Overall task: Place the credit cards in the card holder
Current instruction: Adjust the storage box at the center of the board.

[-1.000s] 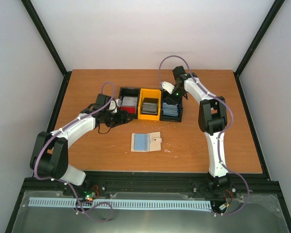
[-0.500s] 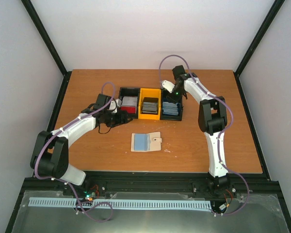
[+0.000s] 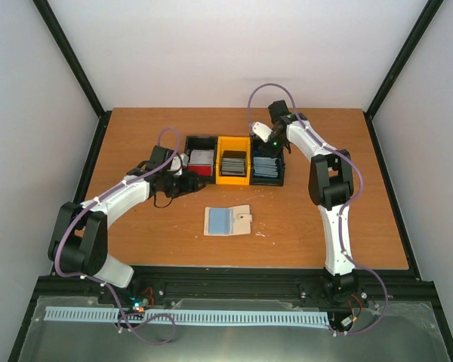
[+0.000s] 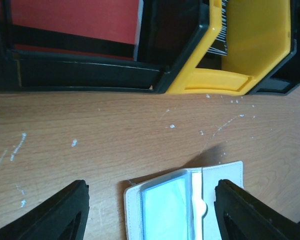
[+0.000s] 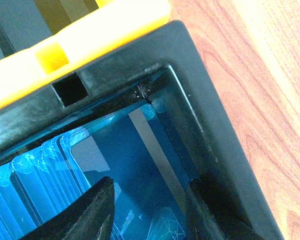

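The card holder (image 3: 228, 220) lies open and flat on the table, with a pale blue card (image 3: 220, 219) in its left sleeve. My left gripper (image 3: 187, 183) hovers open just left of the tray; in the left wrist view its fingers straddle the card holder (image 4: 190, 200) from above without touching it. My right gripper (image 3: 272, 147) is down in the tray's right black compartment. Its jaws (image 5: 150, 212) stand apart over the top blue credit card (image 5: 135, 160) of a fanned stack, one finger (image 5: 92, 215) lying over the card and the other beside its right edge.
The three-compartment tray (image 3: 234, 182) sits at mid-table. Its left black bin holds a silver-and-red card (image 3: 201, 158), and the yellow middle bin holds dark grey cards (image 3: 232, 164). The black compartment wall (image 5: 210, 115) is close against my right finger. Black frame rails edge the table.
My right gripper has shifted toward the far end of the blue-card compartment, uncovering more of the stack, and its jaws have narrowed. The left arm and the card holder have not moved.
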Controlling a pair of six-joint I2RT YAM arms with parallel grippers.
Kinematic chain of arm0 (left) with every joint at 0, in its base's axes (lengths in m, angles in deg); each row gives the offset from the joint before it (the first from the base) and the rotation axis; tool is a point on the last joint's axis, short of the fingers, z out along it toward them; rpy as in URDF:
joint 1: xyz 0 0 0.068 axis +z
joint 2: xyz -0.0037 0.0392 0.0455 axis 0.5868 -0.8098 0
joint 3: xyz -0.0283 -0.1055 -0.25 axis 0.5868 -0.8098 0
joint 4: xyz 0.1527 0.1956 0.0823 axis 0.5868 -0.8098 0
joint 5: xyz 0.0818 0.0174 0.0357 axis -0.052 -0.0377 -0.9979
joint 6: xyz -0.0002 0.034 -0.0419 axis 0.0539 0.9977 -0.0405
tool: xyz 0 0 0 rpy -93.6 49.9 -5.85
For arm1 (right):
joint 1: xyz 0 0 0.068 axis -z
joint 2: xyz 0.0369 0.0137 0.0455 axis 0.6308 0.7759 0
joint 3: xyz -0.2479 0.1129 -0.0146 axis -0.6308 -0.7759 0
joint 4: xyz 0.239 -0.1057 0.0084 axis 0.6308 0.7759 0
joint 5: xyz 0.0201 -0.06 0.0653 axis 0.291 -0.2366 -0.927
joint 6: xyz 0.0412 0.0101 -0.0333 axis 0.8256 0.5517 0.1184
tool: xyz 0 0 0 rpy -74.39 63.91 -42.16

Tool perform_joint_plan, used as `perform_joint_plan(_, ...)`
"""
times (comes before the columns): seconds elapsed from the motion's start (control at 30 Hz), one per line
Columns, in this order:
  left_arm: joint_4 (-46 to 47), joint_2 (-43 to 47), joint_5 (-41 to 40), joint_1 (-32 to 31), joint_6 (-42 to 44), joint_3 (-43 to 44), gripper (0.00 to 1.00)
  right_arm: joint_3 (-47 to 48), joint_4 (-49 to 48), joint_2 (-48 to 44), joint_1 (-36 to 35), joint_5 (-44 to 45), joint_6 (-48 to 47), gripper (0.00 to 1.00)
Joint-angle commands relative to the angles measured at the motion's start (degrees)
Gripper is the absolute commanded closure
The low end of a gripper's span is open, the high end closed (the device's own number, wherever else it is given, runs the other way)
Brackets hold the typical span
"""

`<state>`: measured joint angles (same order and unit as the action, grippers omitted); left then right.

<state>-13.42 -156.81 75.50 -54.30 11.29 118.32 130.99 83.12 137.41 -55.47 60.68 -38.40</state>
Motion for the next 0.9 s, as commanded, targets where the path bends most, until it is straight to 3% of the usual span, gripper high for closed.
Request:
perform_joint_plan(0.0, -0.8, 0.2, -5.5, 0.4, -0.9, 3.2, 0.3, 1.5, -1.9, -0.5, 0.1, -0.4, 1.6, 0.61)
perform_joint_plan(0.17, -4.7, -0.7, -17.2, 2.3, -4.4, 8.0, 0.24, 3.1, -3.0, -2.4, 0.1, -2.9, 10.7, 0.6)
perform_joint_plan(0.43, -5.5, -11.2, -15.9, 6.6, -4.6, 19.0, 0.21, -1.5, -4.7, -4.1, 0.0, 12.8, 26.3, 0.57)
perform_joint_plan(0.63, -7.9, -22.4, -16.3, 6.7, -2.7, 29.5, 0.22, -7.6, -7.5, -10.0, 0.1, 14.2, 34.5, 0.59)
perform_joint_plan(0.73, -8.8, -28.2, -16.3, 6.7, -0.7, 35.4, 0.31, -10.4, -8.1, -12.0, 0.1, 16.0, 37.5, 0.59)
perform_joint_plan(0.87, -9.4, -33.9, -18.3, 6.7, 2.7, 40.7, 0.54, -11.5, -6.5, -12.9, 0.0, 16.1, 40.7, 0.61)
